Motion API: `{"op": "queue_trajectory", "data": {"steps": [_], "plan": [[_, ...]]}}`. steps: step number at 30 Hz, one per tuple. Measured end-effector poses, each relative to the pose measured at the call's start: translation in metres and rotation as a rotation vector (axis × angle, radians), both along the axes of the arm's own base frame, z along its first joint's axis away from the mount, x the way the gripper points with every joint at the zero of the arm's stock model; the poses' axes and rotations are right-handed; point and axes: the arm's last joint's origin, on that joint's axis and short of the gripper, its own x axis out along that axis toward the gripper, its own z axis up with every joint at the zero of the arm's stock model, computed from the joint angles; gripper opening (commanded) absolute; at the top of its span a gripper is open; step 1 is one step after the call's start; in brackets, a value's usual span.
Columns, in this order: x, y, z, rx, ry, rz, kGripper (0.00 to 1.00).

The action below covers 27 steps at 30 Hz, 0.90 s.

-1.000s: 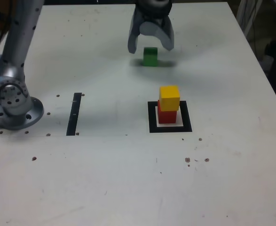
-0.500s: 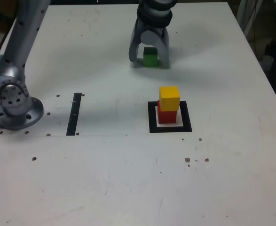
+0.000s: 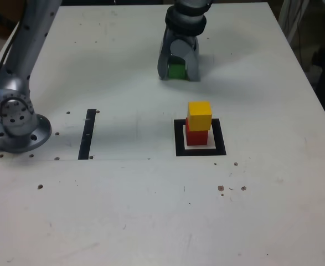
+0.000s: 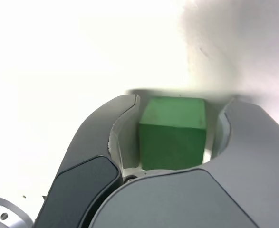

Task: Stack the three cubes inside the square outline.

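Pincer (image 3: 178, 73) lowered, closer around half-hidden green cube (image 3: 176, 70)

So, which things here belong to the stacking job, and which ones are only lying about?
Job: green cube between the claw's jaws; yellow cube on red cube; square outline.
Lying about: tape strip; small specks on the table.
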Motion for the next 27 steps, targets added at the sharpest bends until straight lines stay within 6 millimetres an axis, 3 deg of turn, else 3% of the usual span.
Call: {"op": "queue_trajectory", "data": {"steps": [17, 21, 27], "plan": [[0.0, -0.003, 0.009, -0.002, -0.101, -0.035, 0.17], [-0.004, -0.022, 0.039, 0.022, -0.115, -0.03, 0.16], [-0.005, -0.09, 0.126, 0.125, -0.217, -0.066, 0.15]]}}
